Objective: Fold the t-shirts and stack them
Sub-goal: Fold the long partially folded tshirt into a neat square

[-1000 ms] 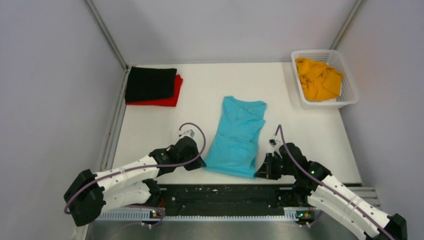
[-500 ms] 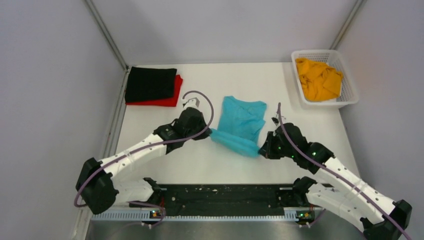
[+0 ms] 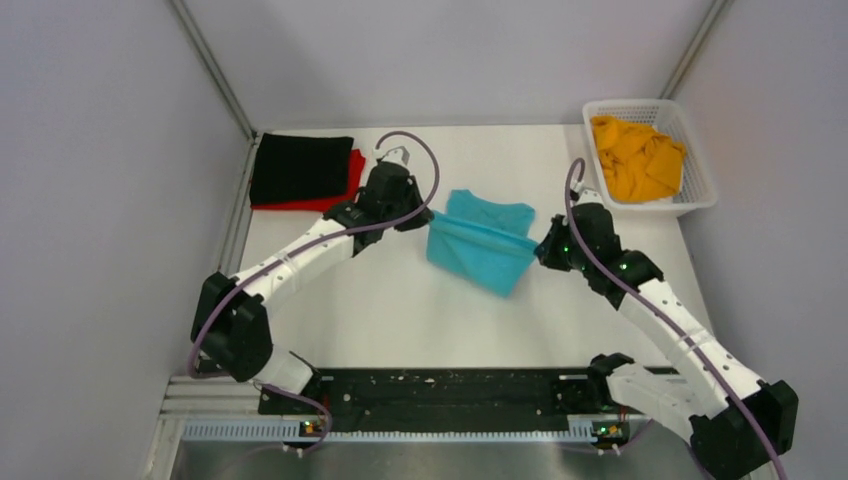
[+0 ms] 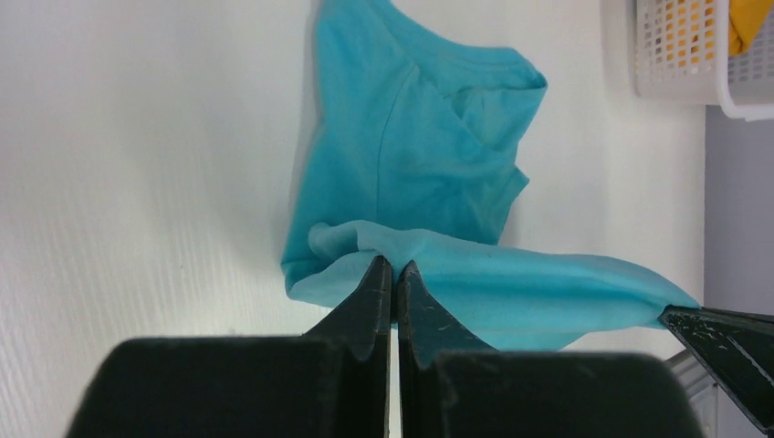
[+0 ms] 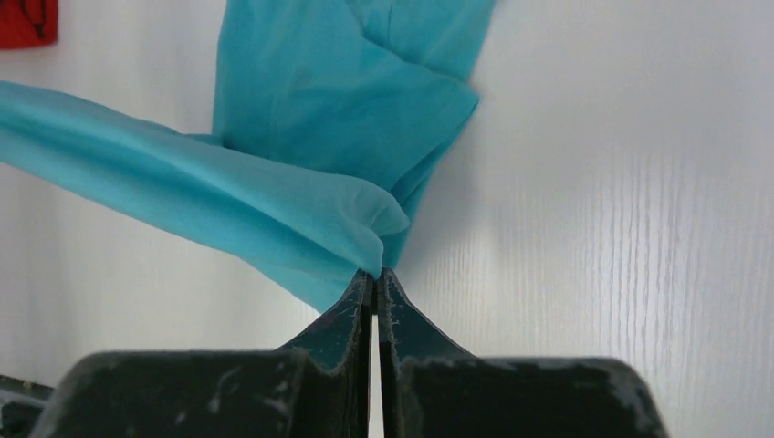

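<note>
The turquoise t-shirt (image 3: 480, 245) lies mid-table, its near hem lifted and carried back over the collar end. My left gripper (image 3: 426, 226) is shut on the hem's left corner (image 4: 383, 251). My right gripper (image 3: 537, 248) is shut on the right corner (image 5: 365, 233). The hem stretches taut between them above the rest of the shirt (image 4: 420, 137). A folded black t-shirt (image 3: 300, 168) lies on a folded red t-shirt (image 3: 335, 200) at the back left. The orange-yellow t-shirt (image 3: 635, 158) sits crumpled in the basket.
The white mesh basket (image 3: 695, 170) stands at the back right corner, also seen in the left wrist view (image 4: 680, 55). Grey walls close in the table on three sides. A black rail (image 3: 450, 395) runs along the near edge between the arm bases.
Both grippers have carried the turquoise shirt's near hem from the front of the table up and back toward the collar, folding the shirt over itself. Both arms have stretched out farther.
</note>
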